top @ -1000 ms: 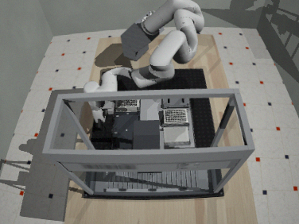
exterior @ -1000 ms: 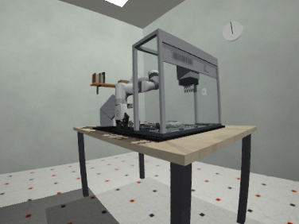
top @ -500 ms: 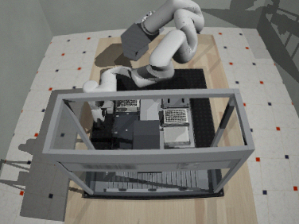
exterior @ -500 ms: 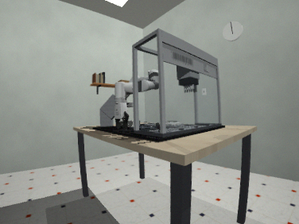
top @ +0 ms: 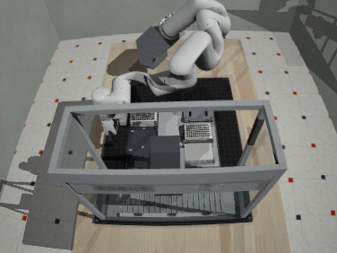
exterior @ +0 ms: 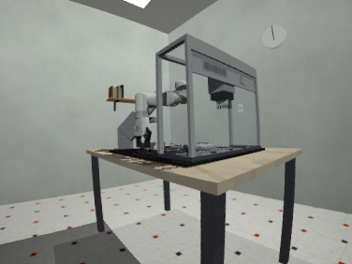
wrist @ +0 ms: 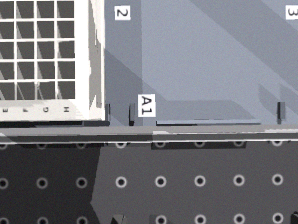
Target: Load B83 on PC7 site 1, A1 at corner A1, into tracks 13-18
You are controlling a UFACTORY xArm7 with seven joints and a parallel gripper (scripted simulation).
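The grey plate carrier PC7 lies on the black apron in front of the instrument frame. The white deep-well block B83 sits on its site 1, at the end nearest the arm's base. In the wrist view the block fills the upper left, with its edge close to the site 2 locators. Beside it are the "2" label and the site 2 A1 mark; site 2 is bare. My gripper is open and empty, low beside the carrier's long edge. It also shows in the side view.
Nest S1 is empty. B38 is in S2 and B33 is in S3. The instrument's dark head hangs high inside the frame. The loading rails lie beyond. The frame posts stand close to my arm.
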